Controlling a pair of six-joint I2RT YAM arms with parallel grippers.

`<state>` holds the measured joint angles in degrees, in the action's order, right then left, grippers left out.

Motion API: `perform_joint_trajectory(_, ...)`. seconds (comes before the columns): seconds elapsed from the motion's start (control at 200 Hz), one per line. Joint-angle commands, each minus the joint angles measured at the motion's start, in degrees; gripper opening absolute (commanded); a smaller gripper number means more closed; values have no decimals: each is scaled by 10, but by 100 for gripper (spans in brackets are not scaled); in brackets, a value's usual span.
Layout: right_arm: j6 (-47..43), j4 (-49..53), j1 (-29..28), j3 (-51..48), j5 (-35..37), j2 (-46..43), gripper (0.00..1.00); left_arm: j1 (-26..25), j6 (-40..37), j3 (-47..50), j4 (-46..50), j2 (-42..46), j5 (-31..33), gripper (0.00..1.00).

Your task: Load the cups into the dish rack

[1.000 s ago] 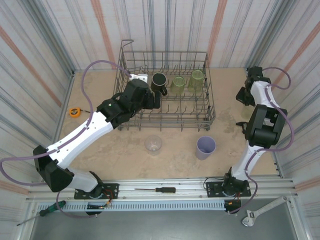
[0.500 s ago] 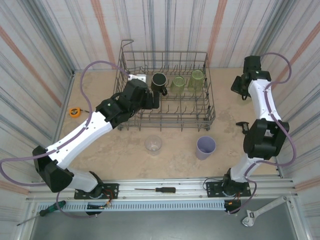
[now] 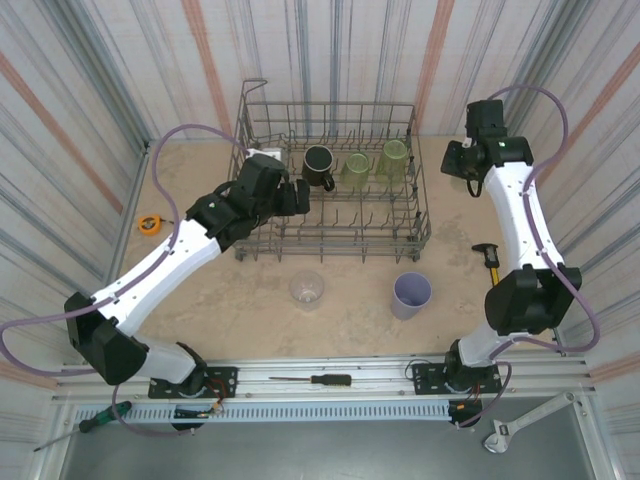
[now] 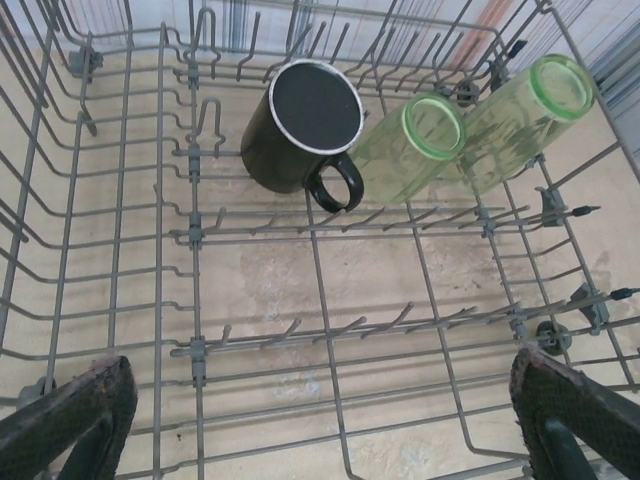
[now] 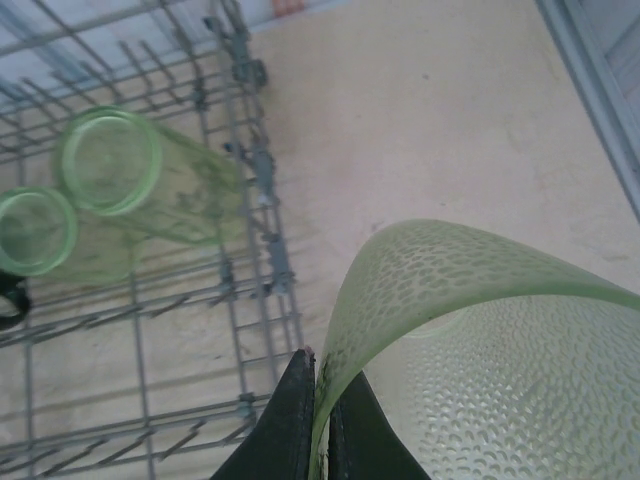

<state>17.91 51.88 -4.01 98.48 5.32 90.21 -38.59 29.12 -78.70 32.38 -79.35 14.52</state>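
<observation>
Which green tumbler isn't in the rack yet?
The dimpled tumbler pinched by its rim in the right fingers, outside the rack's right wall. The other two lean inside beside the mug.

Brightness: even, soft light is filling all 3 views.
Shadows: only faint, soft ones are lying on the table (image 3: 350, 315).
Focus: the dish rack is blurring behind the sharp green tumbler (image 5: 480, 370) in the right wrist view.
Distortion: dish rack (image 4: 190, 237) wires are bowing near the left wrist frame's edges.

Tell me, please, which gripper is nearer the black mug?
Left. The left gripper hangs open over the dish rack beside the black mug; the right gripper, holding a green tumbler, is outside the rack.
</observation>
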Motion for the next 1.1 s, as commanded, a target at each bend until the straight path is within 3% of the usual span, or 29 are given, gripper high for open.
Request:
perform_joint_trajectory(0.0, 6, -18, -15, 19, -29, -32, 0, 9, 16, 9, 14, 32, -10, 99)
perform_joint_trajectory(0.361, 33, -88, -66, -13, -132, -52, 0, 28, 27, 21, 12, 44, -24, 99)
perform_joint_trajectory(0.526, 42, -148, -70, -60, -234, -71, 0, 43, 41, 33, 4, 46, -42, 99)
perform_joint_trajectory(0.761, 65, -200, -75, -110, -308, -83, 0, 58, 69, 56, -5, 49, -63, 99)
perform_joint_trajectory(1.092, 163, -375, -77, -227, -427, -102, 0, 75, 92, 61, -20, 45, -97, 99)
